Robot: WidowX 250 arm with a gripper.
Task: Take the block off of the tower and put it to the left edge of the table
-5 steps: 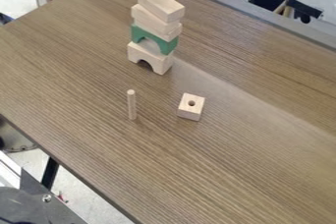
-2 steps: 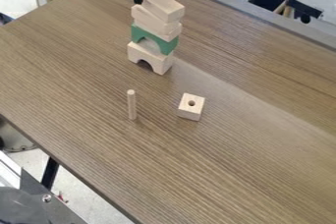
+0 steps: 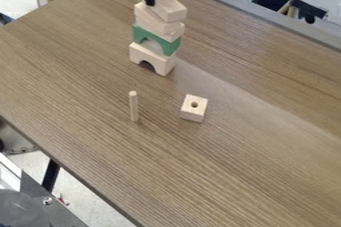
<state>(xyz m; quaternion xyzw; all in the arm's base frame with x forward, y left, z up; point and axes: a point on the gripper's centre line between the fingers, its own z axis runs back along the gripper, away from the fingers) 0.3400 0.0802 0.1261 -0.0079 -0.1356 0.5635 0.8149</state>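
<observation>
1. While your black two-finger gripper (image 3: 161,0) hangs over the tower, its fingers are spread apart around the top pale rectangular wooden block (image 3: 169,9); you cannot tell whether they touch it.
2. You see that block set askew on more pale wood (image 3: 155,23), above a green wooden arch (image 3: 167,47) and a pale wooden arch (image 3: 162,65).
3. On your brown wood-grain tabletop (image 3: 233,166), a thin wooden dowel (image 3: 134,106) is near a holed wooden block (image 3: 192,113).
</observation>
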